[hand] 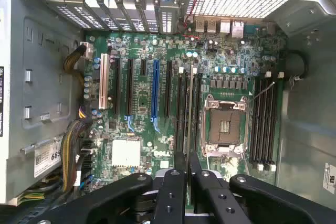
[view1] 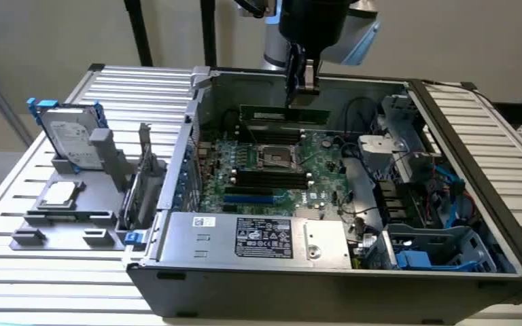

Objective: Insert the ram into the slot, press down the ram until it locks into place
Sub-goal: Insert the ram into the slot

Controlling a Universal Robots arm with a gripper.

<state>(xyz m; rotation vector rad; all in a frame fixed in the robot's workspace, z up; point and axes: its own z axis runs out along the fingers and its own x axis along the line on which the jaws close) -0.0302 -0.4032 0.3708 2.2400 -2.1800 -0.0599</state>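
In the exterior view my gripper (view1: 299, 95) hangs over the far part of the open computer case, shut on the top edge of the ram (view1: 284, 114), a long green stick held level and on edge. It hangs above the motherboard, clear of the black slots (view1: 270, 180) beside the CPU socket (view1: 277, 157). In the wrist view the fingers (hand: 180, 167) pinch the ram (hand: 189, 129), seen edge-on as a thin line running over one bank of slots (hand: 181, 111). Another bank of slots (hand: 262, 119) lies on the socket's other side.
A blue socket (view1: 252, 200) lies by the near slots. The power supply (view1: 261, 238) fills the case front, with cables and drive bays (view1: 424, 197) at the exterior view's right. Left of the case, a grey fixture holds a hard drive (view1: 71, 136), a processor chip (view1: 62, 193) and an upright card (view1: 143, 170).
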